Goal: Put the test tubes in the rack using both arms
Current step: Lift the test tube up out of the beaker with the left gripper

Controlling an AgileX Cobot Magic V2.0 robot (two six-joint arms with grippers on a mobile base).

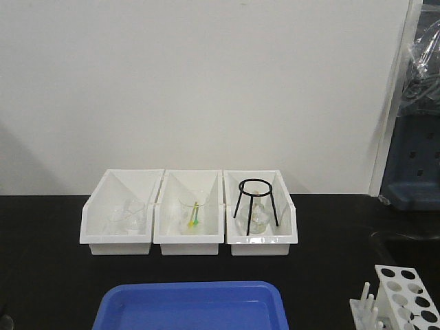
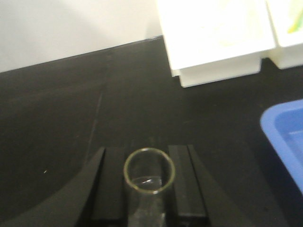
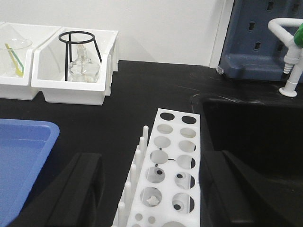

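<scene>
black bench [image 1: 48, 234] | white wall [image 1: 206, 82] | sink [image 3: 255, 127] (right) | left gripper [image 2: 147, 158] holds test tube [image 2: 149, 191]

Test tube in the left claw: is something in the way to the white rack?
Yes: the blue tray lies between the test tube in the left gripper and the rack. It is low; passing above seems possible.

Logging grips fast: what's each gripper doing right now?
Left gripper: shut on a test tube.
Right gripper: open, holding nothing.
</scene>
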